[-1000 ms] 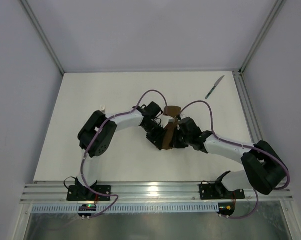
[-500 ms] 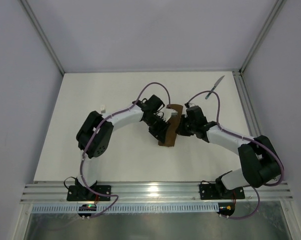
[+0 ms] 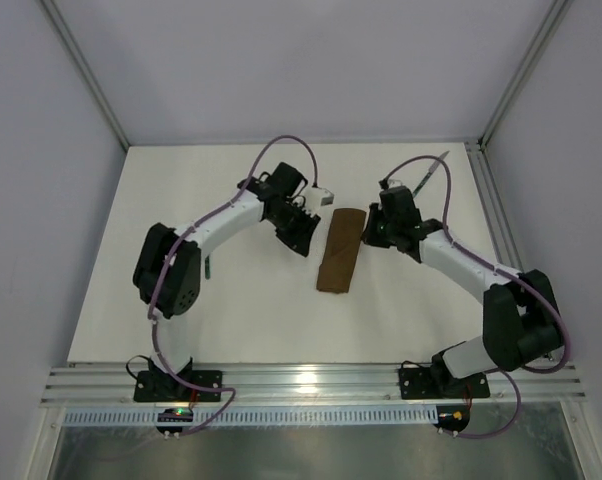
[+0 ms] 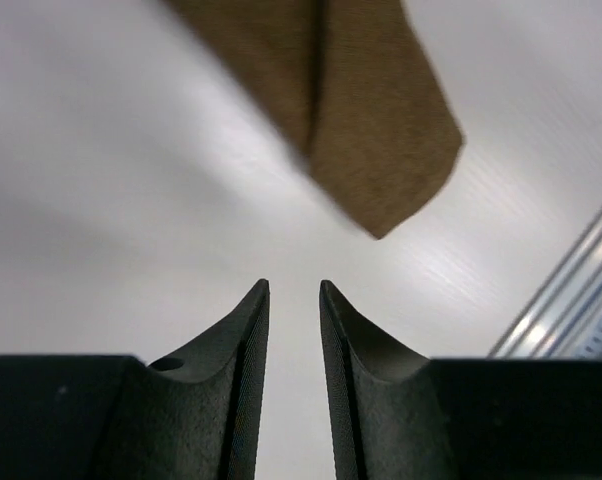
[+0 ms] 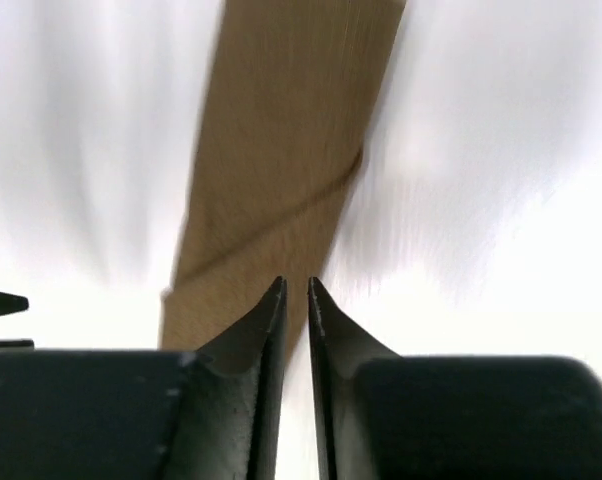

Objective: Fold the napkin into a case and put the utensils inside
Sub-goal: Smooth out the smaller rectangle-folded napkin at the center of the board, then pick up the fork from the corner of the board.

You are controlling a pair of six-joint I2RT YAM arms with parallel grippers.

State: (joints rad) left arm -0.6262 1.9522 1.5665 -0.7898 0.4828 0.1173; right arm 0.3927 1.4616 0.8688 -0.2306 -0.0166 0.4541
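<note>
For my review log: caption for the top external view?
Folded brown case lies flat on the table; knife near its far right corner.

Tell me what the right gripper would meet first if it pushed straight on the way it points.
Most likely the folded brown napkin case: in the wrist view the right gripper points straight at it, with nothing between. Depth is unclear.

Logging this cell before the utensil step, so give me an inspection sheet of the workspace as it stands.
Surface: white table, matte.
Job's things: case folded narrow, lying flat mid-table; knife far right, outside it; fork apparently the dark sliver by the left arm, mostly hidden.
Clutter: nothing seen.
Claws: left claw and right claw slightly parted, empty, either side of the case.
Cables: purple cables loop above both arms.
Surroundings: grey walls; metal rail at near edge.
</note>
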